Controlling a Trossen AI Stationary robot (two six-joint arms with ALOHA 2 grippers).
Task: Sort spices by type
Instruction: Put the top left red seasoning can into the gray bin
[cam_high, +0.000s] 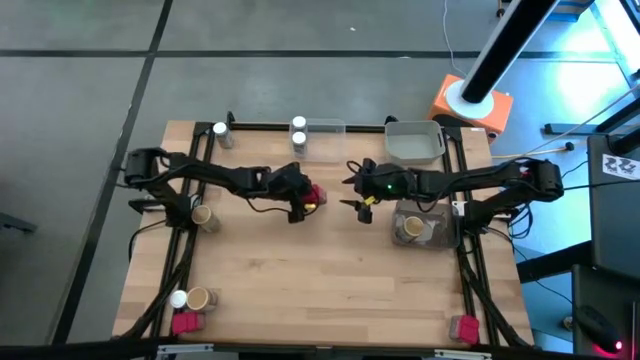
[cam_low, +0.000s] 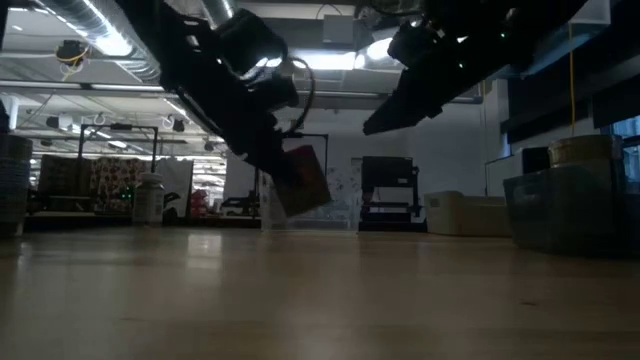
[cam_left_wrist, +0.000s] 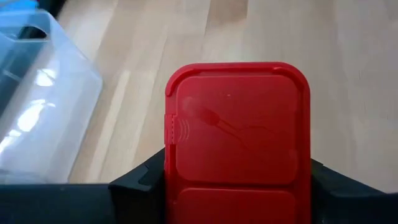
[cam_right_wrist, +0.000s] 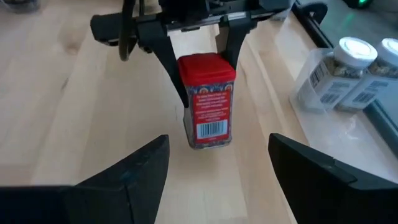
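A red-lidded boxy spice packet (cam_right_wrist: 207, 102) hangs over the middle of the table with my left gripper (cam_high: 303, 198) shut on it. My right gripper (cam_high: 356, 199) stands open a little to the packet's right, facing it, with nothing between its fingers (cam_right_wrist: 134, 171). Two white-lidded jars (cam_high: 298, 132) stand in the clear tray (cam_high: 328, 128) at the far edge. A tan cup (cam_high: 411, 228) sits in the dark tray (cam_high: 438, 215) at the right. My left gripper pinches the packet's red lid end (cam_left_wrist: 236, 137) between its two fingers (cam_right_wrist: 176, 65), one on each side of the lid. The fingers come slanting down from the table's left. The packet hangs clear of the table, tilted (cam_low: 300, 182), its labelled body below the fingers.
A grey bin (cam_high: 414, 142) stands at the far right. Loose spices stand at the table's left: a white-lidded jar (cam_high: 220, 130) and a tan cup (cam_high: 203, 215). At the near left corner are a jar, a cup and a red packet (cam_high: 185, 322). A pink packet (cam_high: 463, 328) lies near right.
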